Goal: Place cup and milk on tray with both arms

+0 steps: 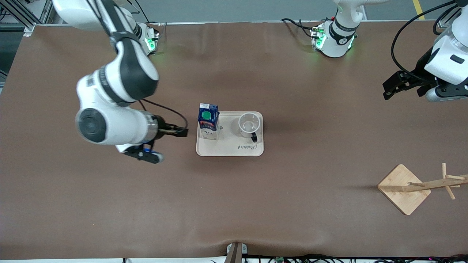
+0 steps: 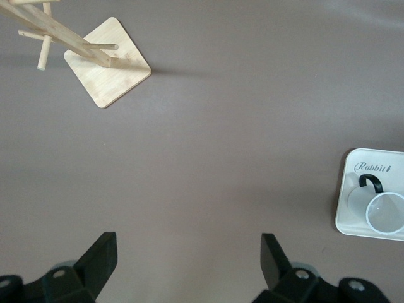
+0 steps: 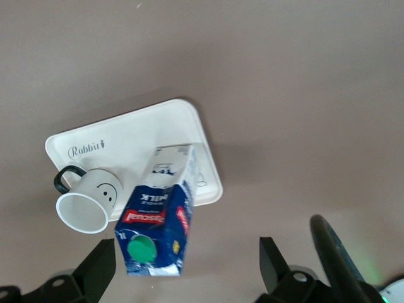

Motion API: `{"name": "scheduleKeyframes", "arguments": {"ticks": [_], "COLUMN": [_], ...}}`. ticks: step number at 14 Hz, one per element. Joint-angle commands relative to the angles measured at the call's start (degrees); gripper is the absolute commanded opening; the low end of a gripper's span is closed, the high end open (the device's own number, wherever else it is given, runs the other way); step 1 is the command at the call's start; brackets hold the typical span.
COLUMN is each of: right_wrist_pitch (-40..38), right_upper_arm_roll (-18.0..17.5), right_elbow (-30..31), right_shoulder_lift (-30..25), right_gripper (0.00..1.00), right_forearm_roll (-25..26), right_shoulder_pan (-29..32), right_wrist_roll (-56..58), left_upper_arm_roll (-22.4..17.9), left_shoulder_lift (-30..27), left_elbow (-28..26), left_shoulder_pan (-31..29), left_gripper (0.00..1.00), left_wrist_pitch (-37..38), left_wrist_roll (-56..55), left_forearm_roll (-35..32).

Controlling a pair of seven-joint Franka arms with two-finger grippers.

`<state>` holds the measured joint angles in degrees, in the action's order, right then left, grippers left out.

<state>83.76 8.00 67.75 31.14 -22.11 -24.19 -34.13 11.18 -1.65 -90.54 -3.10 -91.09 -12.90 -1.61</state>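
The cream tray (image 1: 229, 149) lies mid-table. The blue milk carton (image 1: 208, 120) with its green cap stands upright on the tray's end toward the right arm. The white cup (image 1: 249, 126) stands on the tray beside it, black handle toward the front camera. My right gripper (image 1: 181, 131) hangs open over the table just off the tray's milk end. In the right wrist view the milk (image 3: 154, 221), cup (image 3: 85, 205) and tray (image 3: 139, 136) lie past the right gripper (image 3: 189, 259), which holds nothing. My left gripper (image 1: 393, 86) waits open, high over the left arm's end of the table.
A wooden peg stand with a square base (image 1: 404, 188) is at the left arm's end, nearer the front camera. The left wrist view shows that stand (image 2: 107, 63), the tray's edge (image 2: 372, 167), the cup (image 2: 382, 211) and the left gripper (image 2: 189, 252) over bare brown table.
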Motion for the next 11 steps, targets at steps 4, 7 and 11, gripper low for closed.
{"name": "scheduleKeyframes", "arguments": {"ticks": [4,7,11], "right_wrist_pitch": [-6.1,-6.1,-5.9], "right_upper_arm_roll": [-0.9,-1.1,-1.1], "right_elbow": [-3.6,-3.2,-1.5], "right_shoulder_lift": [-2.3,-5.8,-8.4], "right_gripper": [1.00,1.00,1.00], "right_forearm_roll": [0.9,7.7,9.2], "right_shoulder_pan": [7.7,10.0,16.3], "right_wrist_roll": [0.0,9.2,19.0], "left_upper_arm_roll": [0.2,0.3,0.3], "left_shoulder_lift": [-0.5,-0.9,-1.3], "left_elbow": [-0.3,-0.4,-0.9], "left_shoulder_pan": [0.1,-0.1,-0.2], "left_gripper": [1.00,1.00,1.00], "left_wrist_pitch": [0.6,0.6,0.5], "left_wrist_roll": [-0.1,0.8,1.0], "left_forearm_roll": [0.9,0.9,0.8]}}
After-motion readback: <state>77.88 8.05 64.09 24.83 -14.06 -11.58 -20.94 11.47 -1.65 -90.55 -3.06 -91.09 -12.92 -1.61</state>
